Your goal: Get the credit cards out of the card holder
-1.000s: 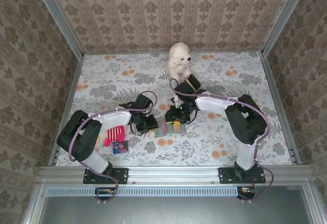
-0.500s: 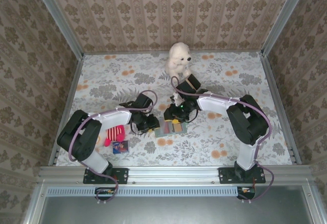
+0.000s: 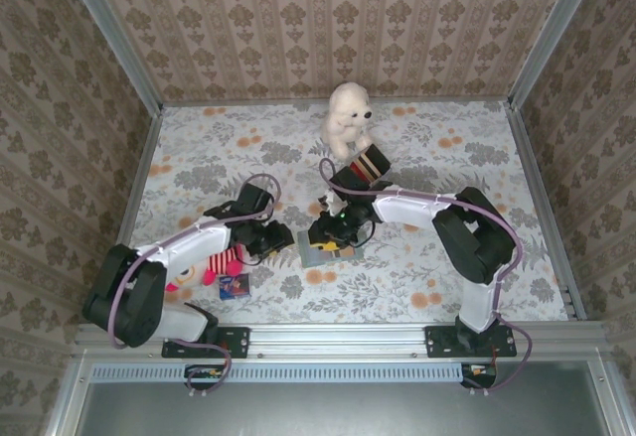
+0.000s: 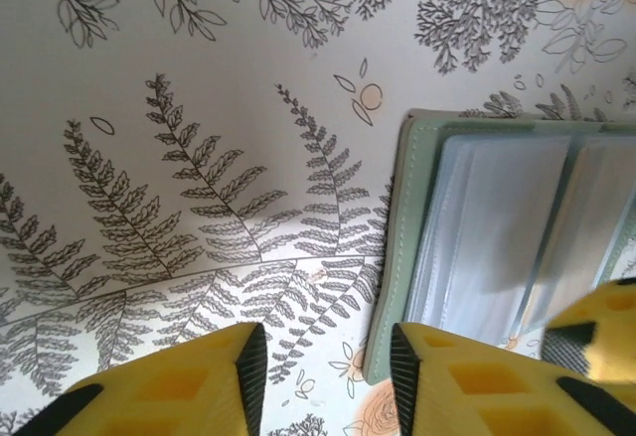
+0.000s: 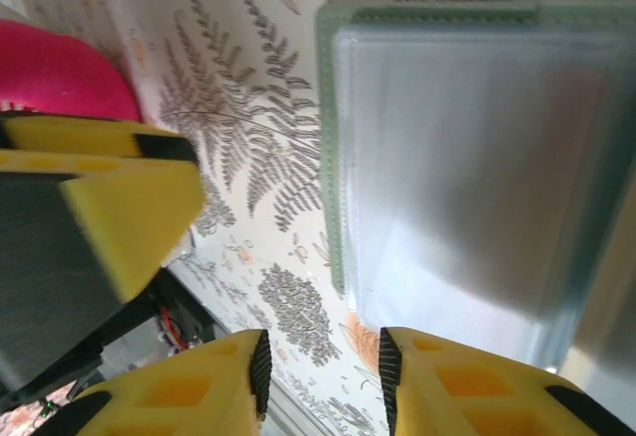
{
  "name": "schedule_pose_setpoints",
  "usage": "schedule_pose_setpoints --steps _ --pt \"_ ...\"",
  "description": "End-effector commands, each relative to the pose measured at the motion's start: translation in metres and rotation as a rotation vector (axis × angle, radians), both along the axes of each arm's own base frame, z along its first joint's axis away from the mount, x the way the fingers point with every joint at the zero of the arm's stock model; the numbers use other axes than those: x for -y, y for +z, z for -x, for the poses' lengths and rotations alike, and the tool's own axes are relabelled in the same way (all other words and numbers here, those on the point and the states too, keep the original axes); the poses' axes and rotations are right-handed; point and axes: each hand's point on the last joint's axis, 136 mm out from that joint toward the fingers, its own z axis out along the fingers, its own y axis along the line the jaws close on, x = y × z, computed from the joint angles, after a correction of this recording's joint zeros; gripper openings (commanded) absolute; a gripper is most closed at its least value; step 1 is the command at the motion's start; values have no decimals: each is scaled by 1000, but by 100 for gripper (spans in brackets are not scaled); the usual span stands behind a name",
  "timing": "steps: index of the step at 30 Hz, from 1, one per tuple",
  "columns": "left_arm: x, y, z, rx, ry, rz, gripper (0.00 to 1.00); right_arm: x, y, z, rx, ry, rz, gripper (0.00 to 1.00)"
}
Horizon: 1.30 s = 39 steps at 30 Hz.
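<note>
Holder (image 3: 310, 250) lies open mid-desk (image 3: 447, 158), its stitched green edge unobstructed, with bare cloth at its 9 o'clock. Left pincer (image 4: 323, 381) hovers narrowly parted over that cloth and right pincer (image 5: 320, 381) over the holder, holding nothing. Pockets (image 4: 487, 237) look pale; I cannot tell whether cards sit inside.

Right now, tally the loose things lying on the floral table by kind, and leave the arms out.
White plush animal: 1
Red, black and tan striped box: 1
Sage-green folding card holder: 1
Pink striped soft toy: 1
Dark blue square packet: 1
Total in plain sight: 5
</note>
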Motion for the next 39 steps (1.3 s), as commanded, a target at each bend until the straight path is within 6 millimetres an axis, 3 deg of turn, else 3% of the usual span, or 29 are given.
schedule_pose_setpoints --steps 1,8,11,15,19,30,39 --pt "2 12 -1 28 -5 27 34 13 -12 -7 -6 -53 110 34" --pt "27 23 -6 53 -64 104 27 37 7 -17 112 -116 190 35" --pt "44 24 -9 50 -100 112 26 59 -1 -18 131 -142 289 36" --pt "65 18 -12 29 -139 106 25 74 -10 -21 138 -151 355 36" --pt "74 8 -16 0 -142 85 23 86 -14 -29 161 -154 417 37" --pt "67 -21 -11 -81 -161 -3 21 88 -27 -33 154 -110 436 38" --pt "62 -29 -5 -105 -170 -23 20 86 -36 -28 153 -51 429 37"
